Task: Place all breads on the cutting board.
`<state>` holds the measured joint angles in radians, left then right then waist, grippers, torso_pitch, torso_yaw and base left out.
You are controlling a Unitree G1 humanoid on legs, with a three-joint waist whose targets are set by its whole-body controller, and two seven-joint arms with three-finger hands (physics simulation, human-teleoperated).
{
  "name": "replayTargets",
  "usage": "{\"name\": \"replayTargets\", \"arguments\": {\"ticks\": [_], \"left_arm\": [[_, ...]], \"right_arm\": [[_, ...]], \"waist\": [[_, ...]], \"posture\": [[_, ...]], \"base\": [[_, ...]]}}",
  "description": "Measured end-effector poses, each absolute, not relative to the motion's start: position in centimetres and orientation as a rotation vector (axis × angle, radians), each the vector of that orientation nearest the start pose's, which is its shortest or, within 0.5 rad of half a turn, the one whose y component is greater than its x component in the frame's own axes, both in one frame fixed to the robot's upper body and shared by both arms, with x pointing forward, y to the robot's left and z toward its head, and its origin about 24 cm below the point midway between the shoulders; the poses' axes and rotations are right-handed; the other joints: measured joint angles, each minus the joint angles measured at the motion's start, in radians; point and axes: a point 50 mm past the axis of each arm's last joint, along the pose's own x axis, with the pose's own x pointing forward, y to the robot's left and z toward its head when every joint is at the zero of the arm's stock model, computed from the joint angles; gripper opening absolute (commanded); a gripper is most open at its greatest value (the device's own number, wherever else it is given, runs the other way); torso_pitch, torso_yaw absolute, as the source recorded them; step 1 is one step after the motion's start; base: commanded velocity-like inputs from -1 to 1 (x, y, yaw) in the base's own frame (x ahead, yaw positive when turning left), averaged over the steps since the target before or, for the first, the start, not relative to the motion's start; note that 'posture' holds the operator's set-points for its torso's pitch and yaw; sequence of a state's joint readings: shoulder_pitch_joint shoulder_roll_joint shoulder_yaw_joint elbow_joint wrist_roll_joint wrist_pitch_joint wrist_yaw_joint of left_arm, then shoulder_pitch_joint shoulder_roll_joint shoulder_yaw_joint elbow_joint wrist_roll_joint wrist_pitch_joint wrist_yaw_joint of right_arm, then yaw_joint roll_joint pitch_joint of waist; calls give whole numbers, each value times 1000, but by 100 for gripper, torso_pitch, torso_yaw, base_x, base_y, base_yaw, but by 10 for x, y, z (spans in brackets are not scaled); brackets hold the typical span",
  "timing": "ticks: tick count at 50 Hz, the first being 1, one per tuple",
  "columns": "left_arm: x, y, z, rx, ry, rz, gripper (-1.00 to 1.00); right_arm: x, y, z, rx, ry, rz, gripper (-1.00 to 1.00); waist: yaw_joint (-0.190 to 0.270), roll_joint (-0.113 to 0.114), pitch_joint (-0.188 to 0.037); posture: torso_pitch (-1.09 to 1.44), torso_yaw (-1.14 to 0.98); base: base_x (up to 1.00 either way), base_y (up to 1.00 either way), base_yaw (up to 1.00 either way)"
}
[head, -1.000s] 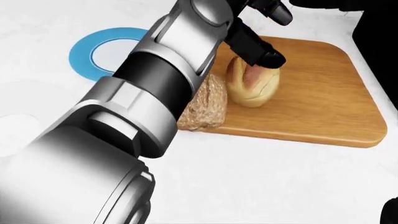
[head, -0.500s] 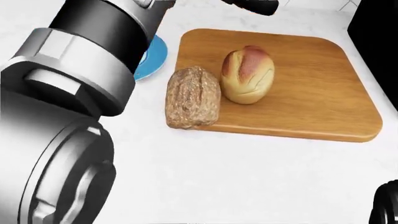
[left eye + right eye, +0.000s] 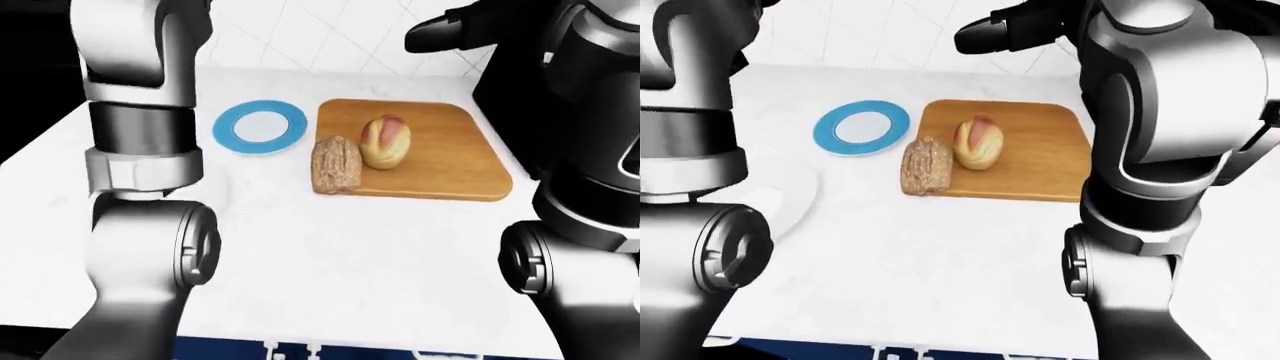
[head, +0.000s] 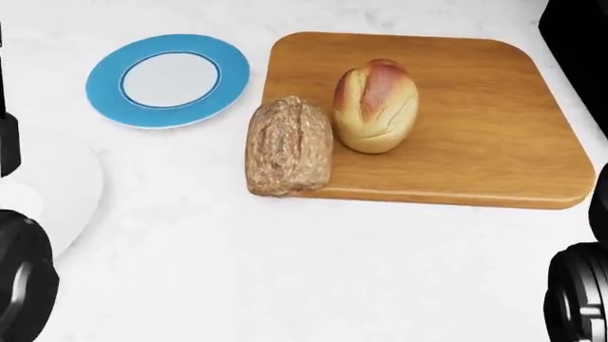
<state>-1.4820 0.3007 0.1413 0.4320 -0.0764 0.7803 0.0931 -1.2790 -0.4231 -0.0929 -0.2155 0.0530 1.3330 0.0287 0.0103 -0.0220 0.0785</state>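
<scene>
A wooden cutting board (image 4: 475, 128) lies on the white counter. A golden bread roll (image 4: 375, 105) sits on the board, left of its middle. A brown seeded loaf (image 4: 289, 146) lies on the board's left edge, touching the roll, with its left side hanging slightly over the counter. My left arm (image 3: 140, 150) stands upright at the left-eye view's left; its hand is above the frame. My right hand (image 3: 1010, 30) is raised high above the board, its dark fingers apart and empty.
A blue-rimmed plate (image 4: 168, 80) lies left of the board. A white plate (image 4: 66, 185) sits at the head view's left edge. A black shape (image 4: 581, 28) fills the head view's top right corner. White tiled wall (image 3: 330, 37) rises beyond the counter.
My left arm, which reached over the board with its hand at the golden roll, has drawn back to the head view's left edge. The roll stays on the board. The view shifted slightly.
</scene>
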Motion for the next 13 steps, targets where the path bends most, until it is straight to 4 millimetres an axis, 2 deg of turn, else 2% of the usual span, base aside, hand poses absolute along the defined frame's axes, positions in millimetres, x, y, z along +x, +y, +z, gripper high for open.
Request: {"name": "replayTargets", "arguments": {"ticks": [3, 8, 13], "left_arm": [[353, 139, 396, 68, -318, 50, 100], [324, 139, 405, 43, -392, 49, 100], [299, 137, 411, 67, -480, 51, 100]], "right_arm": [[296, -155, 374, -277, -216, -63, 100], [268, -144, 393, -325, -355, -32, 100], [252, -144, 402, -326, -420, -43, 100]], "waist": [[-2, 6, 4], [-4, 17, 6], [-11, 15, 5]], "posture": [[0, 0], [0, 0], [0, 0]], "base": [[0, 0, 0], [0, 0, 0], [0, 0, 0]]}}
